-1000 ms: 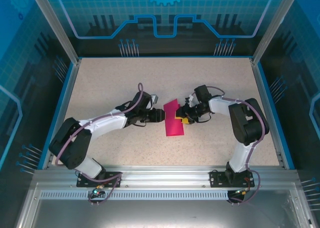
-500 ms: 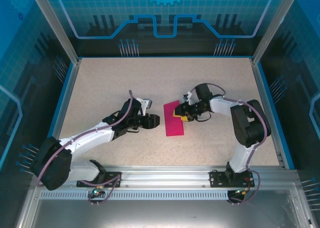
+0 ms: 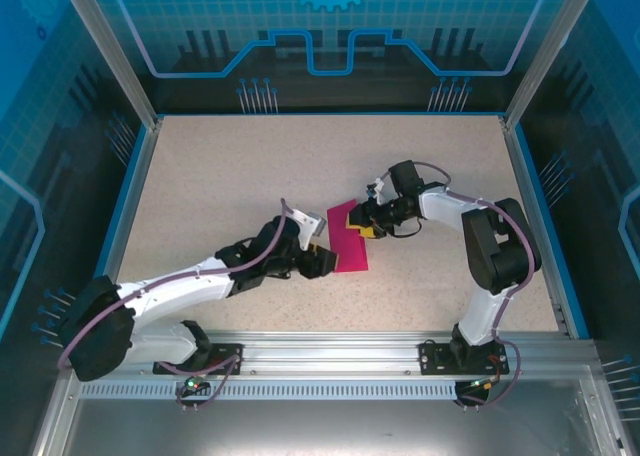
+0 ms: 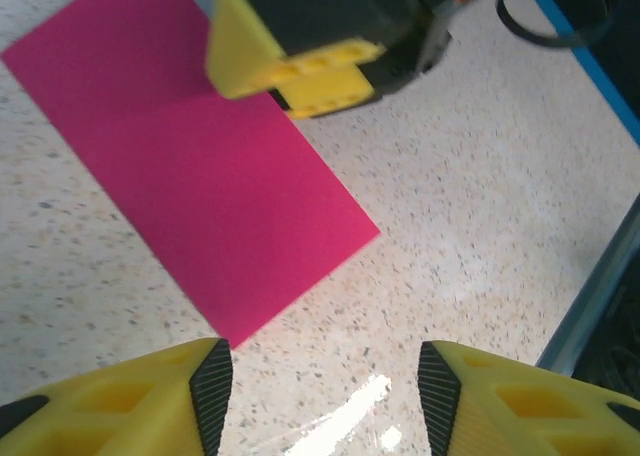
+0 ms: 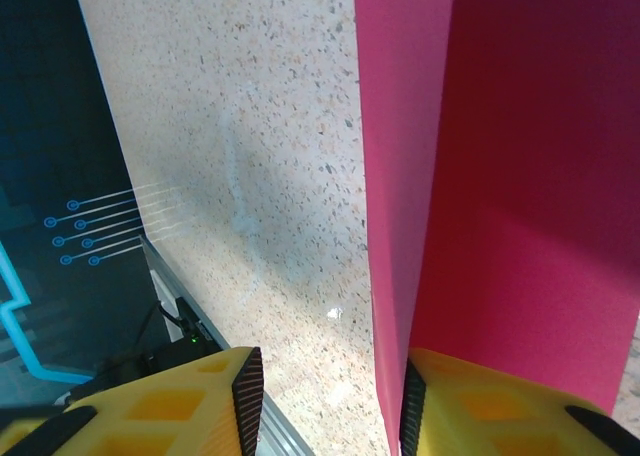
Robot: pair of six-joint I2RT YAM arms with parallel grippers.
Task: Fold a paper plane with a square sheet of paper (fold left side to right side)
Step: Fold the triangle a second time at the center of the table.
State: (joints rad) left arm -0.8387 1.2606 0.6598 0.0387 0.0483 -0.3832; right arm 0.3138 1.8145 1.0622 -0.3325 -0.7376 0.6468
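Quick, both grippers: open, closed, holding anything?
Left gripper: open, holding nothing.
Right gripper: open, at the edge of the square sheet of paper, not clamping it.

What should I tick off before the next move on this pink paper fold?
1. Pink paper folded into a rectangle, lying on the table: ok.
2. Left tool open and empty: ok.
3. Left tool clear of the paper's near corner: cannot tell.
4. Right tool open, partly over the paper: ok.
5. Right tool pressing the paper down: cannot tell.
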